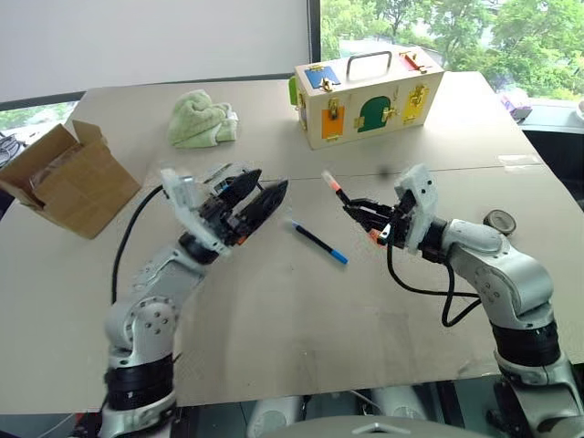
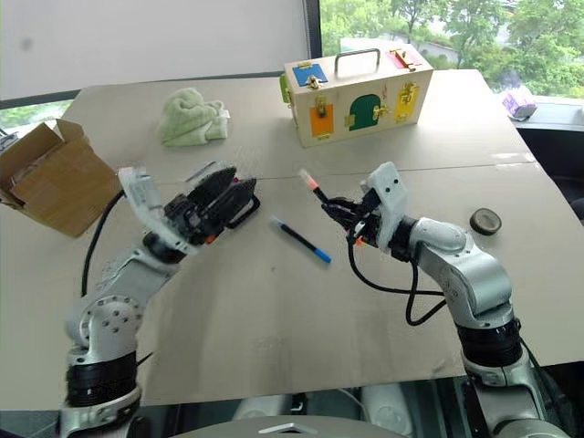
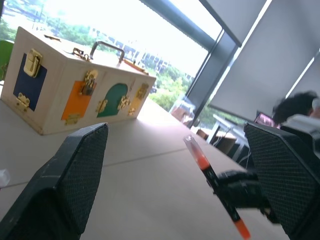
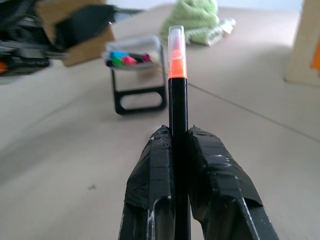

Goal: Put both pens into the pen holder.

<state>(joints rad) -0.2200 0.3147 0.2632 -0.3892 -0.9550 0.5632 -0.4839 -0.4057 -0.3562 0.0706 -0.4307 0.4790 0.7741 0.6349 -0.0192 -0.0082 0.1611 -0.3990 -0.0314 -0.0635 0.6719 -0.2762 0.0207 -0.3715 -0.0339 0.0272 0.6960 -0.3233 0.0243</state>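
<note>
Both arms reach out over the wide grey table (image 1: 274, 310), which carries everything else. At its far edge stands the pale wooden box (image 1: 367, 96) with coloured doors and a metal handle on top, and on the robot's far left an open brown cardboard box (image 1: 66, 178) sits at the table's corner. A crumpled green cloth (image 1: 201, 119) lies between those two boxes, well apart from both. The left gripper (image 1: 257, 199) is raised above the table with its two fingers spread wide and nothing between them; it hangs in front of the pen holder (image 4: 136, 75), a small black tray with a loop handle, so that from the head only a pale sliver of the tray shows behind the fingers. From the right wrist the tray seems to hold a few coloured bits, though they are too blurred to name. The right gripper (image 1: 362, 215) is pinched on the orange pen (image 1: 334, 185), lifted clear of the table, its clear-capped orange end pointing up and towards the left gripper. The blue pen (image 1: 318, 241) lies flat on the table between the two grippers, touching neither. A small dark round disc (image 1: 500, 221) rests near the right arm's elbow.
</note>
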